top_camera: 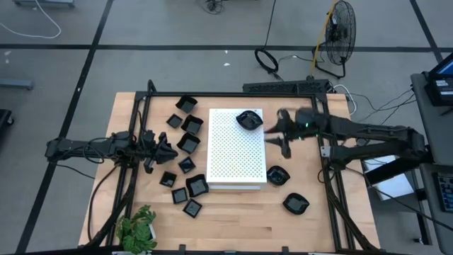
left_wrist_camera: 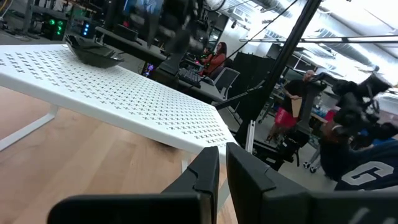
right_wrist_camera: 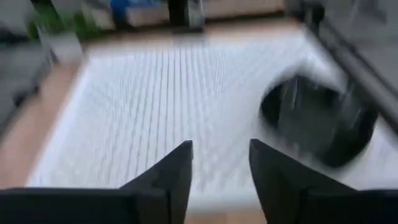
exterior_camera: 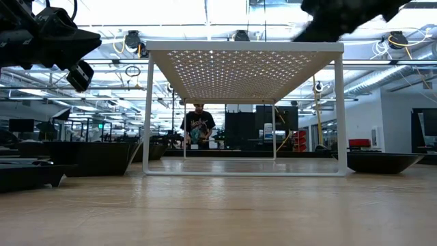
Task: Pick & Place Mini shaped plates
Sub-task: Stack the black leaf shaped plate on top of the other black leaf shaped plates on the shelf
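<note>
Wooden counter (top_camera: pixel 233 212) with a white perforated board (top_camera: pixel 233 152) standing on legs at its centre. One rounded black mini plate (top_camera: pixel 248 120) rests on the board's top, at the far corner on the right arm's side; the left wrist view shows the same dish (left_wrist_camera: pixel 93 55) sitting flat on the perforated surface. Right claw (top_camera: pixel 282 134) hangs just beside the board's right edge, near that plate but apart from it; its two fingers (right_wrist_camera: pixel 171 177) stand spread with a clear gap and nothing between them, the plate (right_wrist_camera: pixel 320 121) ahead and off to one side. Left claw (top_camera: pixel 168 151) hovers over the counter just left of the board, its fingers (left_wrist_camera: pixel 208 174) drawn nearly together with only a thin slit between, holding nothing. Around it, a scatter of square black plates (top_camera: pixel 190 144) lies on the counter along the board's left side, from the far edge down to the near corner. Two more rounded plates (top_camera: pixel 277 176) lie on the counter to the board's right, toward the near edge. Potted plant (top_camera: pixel 138 228) at the near left corner. A person (exterior_camera: pixel 198 126) stands in the room beyond, seen under the board.
</note>
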Controlling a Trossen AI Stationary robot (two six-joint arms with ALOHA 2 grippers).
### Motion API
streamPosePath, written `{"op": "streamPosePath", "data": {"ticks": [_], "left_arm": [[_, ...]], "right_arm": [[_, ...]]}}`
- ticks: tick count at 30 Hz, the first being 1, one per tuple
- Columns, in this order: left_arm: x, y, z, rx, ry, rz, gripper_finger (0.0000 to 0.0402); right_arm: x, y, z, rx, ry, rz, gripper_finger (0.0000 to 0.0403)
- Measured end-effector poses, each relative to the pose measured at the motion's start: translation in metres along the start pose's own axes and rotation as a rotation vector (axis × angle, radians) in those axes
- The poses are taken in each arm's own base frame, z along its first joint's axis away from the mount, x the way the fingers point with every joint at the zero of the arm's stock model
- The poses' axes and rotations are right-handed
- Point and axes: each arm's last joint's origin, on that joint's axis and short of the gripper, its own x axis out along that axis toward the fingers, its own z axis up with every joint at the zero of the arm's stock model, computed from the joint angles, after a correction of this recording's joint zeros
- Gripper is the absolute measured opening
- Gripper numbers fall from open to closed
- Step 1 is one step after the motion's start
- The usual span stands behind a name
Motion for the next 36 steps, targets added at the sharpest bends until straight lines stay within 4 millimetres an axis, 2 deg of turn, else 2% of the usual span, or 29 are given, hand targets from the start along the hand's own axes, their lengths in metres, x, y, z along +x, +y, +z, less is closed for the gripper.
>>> {"op": "streamPosePath", "data": {"ticks": [4,8,14,20,28,36], "left_arm": [[0.000,0.000,0.000,0.000,0.000,0.000,0.0031],[0.000,0.000,0.000,0.000,0.000,0.000,0.0031],[0.000,0.000,0.000,0.000,0.000,0.000,0.0031],[0.000,0.000,0.000,0.000,0.000,0.000,0.0031],[0.000,0.000,0.000,0.000,0.000,0.001,0.0031],[0.000,0.000,0.000,0.000,0.000,0.000,0.0031]], "right_arm": [[0.000,0.018,-0.021,0.030,0.188,-0.057,0.0177],[0.004,0.028,-0.048,0.114,0.315,-0.113,0.0178],[0.011,0.032,-0.090,0.272,0.467,-0.119,0.0166],[0.016,0.028,-0.122,0.347,0.529,-0.159,0.0166],[0.024,0.029,-0.142,0.439,0.513,-0.068,0.0166],[0.026,0.032,-0.143,0.468,0.504,-0.026,0.0166]]}}
